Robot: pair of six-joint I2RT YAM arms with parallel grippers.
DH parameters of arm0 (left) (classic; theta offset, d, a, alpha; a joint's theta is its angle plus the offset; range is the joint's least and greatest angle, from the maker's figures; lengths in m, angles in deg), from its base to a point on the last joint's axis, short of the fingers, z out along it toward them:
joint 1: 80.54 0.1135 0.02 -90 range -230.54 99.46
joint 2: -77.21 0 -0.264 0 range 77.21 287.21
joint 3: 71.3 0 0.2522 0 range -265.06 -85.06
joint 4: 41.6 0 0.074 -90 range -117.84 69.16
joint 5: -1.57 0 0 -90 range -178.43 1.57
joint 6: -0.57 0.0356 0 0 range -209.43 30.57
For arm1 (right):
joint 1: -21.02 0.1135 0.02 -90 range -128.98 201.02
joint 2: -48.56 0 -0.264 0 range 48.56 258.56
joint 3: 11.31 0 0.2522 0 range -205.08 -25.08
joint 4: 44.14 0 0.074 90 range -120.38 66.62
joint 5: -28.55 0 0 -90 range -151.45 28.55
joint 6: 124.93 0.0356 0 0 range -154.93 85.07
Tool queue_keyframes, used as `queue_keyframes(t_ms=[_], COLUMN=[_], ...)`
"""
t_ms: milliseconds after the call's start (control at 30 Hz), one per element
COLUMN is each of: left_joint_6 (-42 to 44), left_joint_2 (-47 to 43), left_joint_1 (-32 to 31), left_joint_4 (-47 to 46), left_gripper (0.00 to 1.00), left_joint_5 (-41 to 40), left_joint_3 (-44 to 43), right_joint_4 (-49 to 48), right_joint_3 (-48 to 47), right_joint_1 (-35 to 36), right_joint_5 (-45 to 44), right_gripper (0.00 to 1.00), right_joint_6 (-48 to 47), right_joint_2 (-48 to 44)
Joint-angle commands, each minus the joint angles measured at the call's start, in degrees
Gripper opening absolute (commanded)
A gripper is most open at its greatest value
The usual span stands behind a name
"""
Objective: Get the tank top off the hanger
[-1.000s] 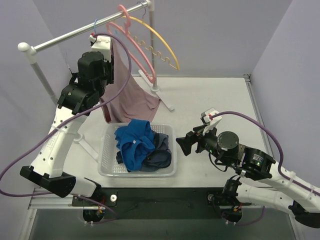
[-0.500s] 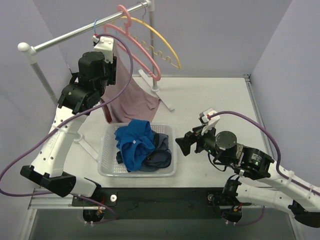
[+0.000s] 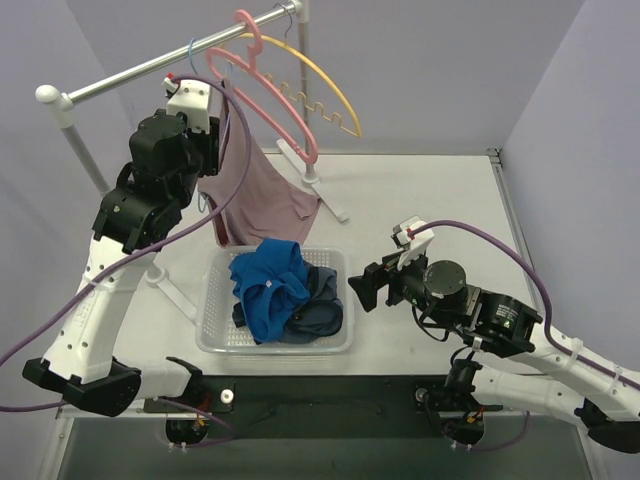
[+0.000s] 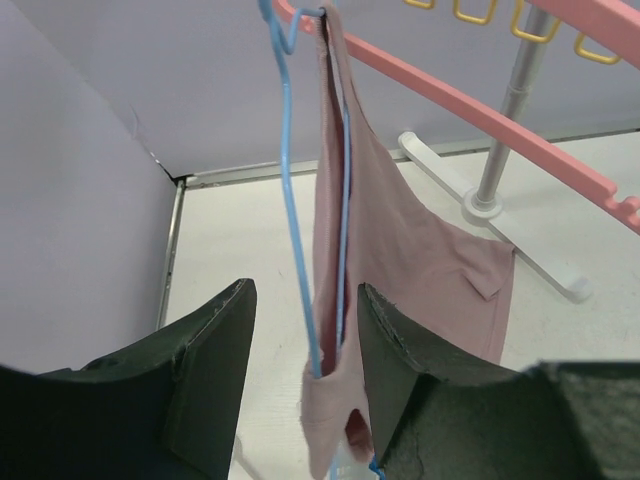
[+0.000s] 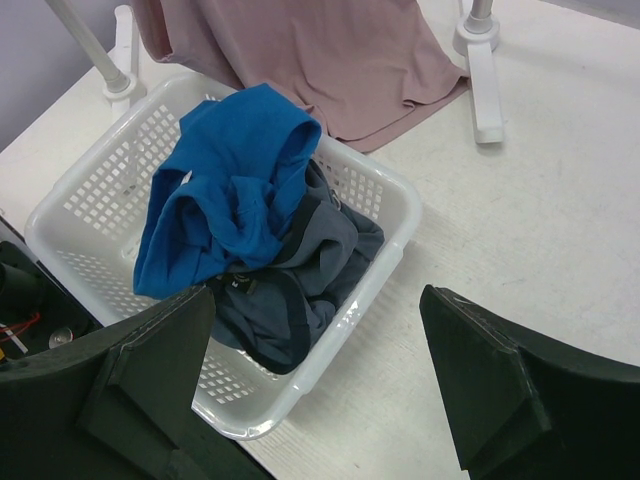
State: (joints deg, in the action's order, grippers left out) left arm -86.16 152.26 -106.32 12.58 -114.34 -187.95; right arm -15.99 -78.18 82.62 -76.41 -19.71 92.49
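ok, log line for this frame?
left claw: open, straddling blue hanger | pink tank top: on hanger | right claw: open, empty, beside basket

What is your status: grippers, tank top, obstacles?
Left gripper open, thin blue wire hanger between its fingers. Dusty-pink tank top hangs on it. Right gripper open above white plastic basket. Thick pink plastic hanger close beside.

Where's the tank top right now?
Top view, rear left: the tank top hangs on the blue hanger from the rail, beside the left tool, its hem on the table behind the basket.
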Motion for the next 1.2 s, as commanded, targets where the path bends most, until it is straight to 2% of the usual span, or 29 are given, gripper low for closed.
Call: queue_keyframes(t_ms=[0, 333, 433, 467, 533, 633, 667, 700, 1167], left_joint_6=[1.8, 1.6, 1.9, 1.8, 1.9, 2.3, 2.4, 2.5, 2.4], left_joint_2=[-1.6, 0.4, 1.2, 1.3, 1.0, 0.3, 0.1, 0.0, -1.6], left_joint_1=[0.4, 0.9, 1.1, 1.1, 1.1, 1.1, 1.1, 1.1, 1.1], left_joint_4=[-3.3, -5.4, -5.6, -5.5, -6.4, -7.2, -7.2, -7.1, -3.4], left_gripper=[0.56, 0.53, 0.43, 0.37, 0.29, 0.14, 0.03, 0.0, 0.0], left_joint_5=[-3.6, -1.6, -2.8, -3.0, -3.1, -2.6, -2.5, -2.6, -3.4], left_joint_3=[0.6, 6.7, 7.3, 7.3, 7.4, 6.7, 6.4, 6.0, 0.7], right_joint_4=[-1.3, -1.2, -1.0, -1.0, -1.0, -0.9, -1.0, -1.0, -1.0], right_joint_3=[-1.0, -1.0, -0.7, -0.6, -0.5, -0.6, -0.7, -0.8, -1.4], right_joint_1=[0.4, 0.4, 0.4, 0.4, 0.4, 0.5, 0.4, 0.4, 0.4], right_joint_5=[-0.3, -0.2, -0.6, -0.8, -0.9, -0.9, -0.9, -0.8, -0.2], right_gripper=[0.88, 0.88, 0.87, 0.88, 0.88, 0.87, 0.87, 0.87, 0.88], right_joint_6=[0.9, 1.1, 1.0, 0.9, 0.9, 0.9, 0.9, 0.8, 1.3], right_joint_2=[0.6, -0.2, -0.9, -1.0, -1.4, -1.2, -1.0, -1.0, 0.3])
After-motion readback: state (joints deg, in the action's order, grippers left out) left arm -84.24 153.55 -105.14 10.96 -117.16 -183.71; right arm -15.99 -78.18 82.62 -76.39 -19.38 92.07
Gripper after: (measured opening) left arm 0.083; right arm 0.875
